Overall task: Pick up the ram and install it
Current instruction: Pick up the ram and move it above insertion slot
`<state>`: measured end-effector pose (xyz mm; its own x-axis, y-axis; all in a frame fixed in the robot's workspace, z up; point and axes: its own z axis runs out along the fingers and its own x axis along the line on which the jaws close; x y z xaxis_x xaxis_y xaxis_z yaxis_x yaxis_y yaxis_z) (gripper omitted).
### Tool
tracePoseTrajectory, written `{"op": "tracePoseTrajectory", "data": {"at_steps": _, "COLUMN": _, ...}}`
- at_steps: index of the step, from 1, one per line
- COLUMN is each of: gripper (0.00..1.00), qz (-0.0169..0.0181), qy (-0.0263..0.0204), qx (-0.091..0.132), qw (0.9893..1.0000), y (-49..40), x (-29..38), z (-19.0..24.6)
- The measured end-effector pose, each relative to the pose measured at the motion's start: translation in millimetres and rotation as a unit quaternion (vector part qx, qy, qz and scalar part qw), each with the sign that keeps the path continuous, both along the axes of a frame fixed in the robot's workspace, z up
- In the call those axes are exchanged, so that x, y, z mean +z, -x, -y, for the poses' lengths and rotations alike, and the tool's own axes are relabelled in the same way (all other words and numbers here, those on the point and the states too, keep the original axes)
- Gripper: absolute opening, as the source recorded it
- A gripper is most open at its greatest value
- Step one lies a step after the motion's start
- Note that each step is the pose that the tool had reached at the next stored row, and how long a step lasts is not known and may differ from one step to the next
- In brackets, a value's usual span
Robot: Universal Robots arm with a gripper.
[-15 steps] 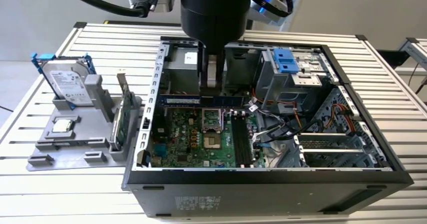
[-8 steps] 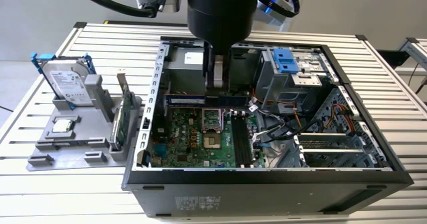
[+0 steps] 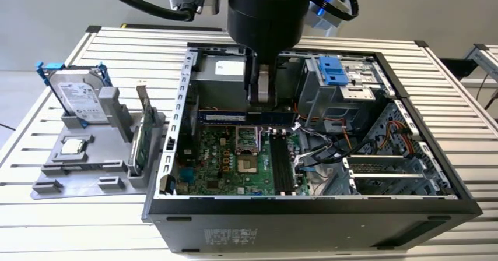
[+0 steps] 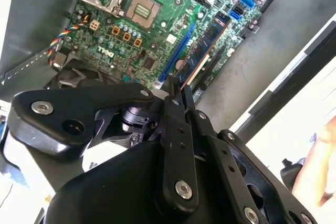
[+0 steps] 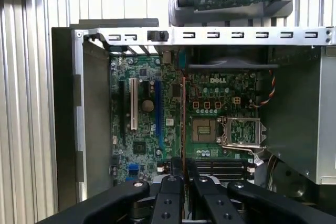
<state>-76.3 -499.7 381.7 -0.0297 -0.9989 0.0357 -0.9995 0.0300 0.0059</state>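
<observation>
the ram [image 5: 182, 119] is pinched on edge between the fingers [image 5: 169, 187], which close near the middle of it. it hangs inside the open computer case [image 3: 311, 220], just above the motherboard [image 3: 225, 168] and not seated. in the first wrist view it runs crosswise to the black memory slots [image 5: 226, 169], between the blue expansion slot [image 5: 156, 108] and the cpu socket [image 5: 231, 132]. in the exterior view the arm's dark wrist [image 3: 265, 16] comes down over the case and hides the stick's middle. a tangle of cables [image 3: 327, 150] lies beside the slots, below the blue drive cage [image 3: 335, 69]. on the table [image 3: 116, 45], at the exterior view's left, a grey holder [image 3: 78, 173] carries a hard drive [image 3: 78, 95] and an upright expansion card [image 3: 142, 136].
</observation>
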Motion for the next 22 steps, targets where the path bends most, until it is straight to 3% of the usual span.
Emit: {"op": "tracePoseTrajectory", "data": {"at_steps": 22, "gripper": 0.00, "qz": 0.0000, "qy": 0.0000, "qx": 0.000, "qw": 1.0000, "y": -24.5, "x": 0.0, "z": 0.0}}
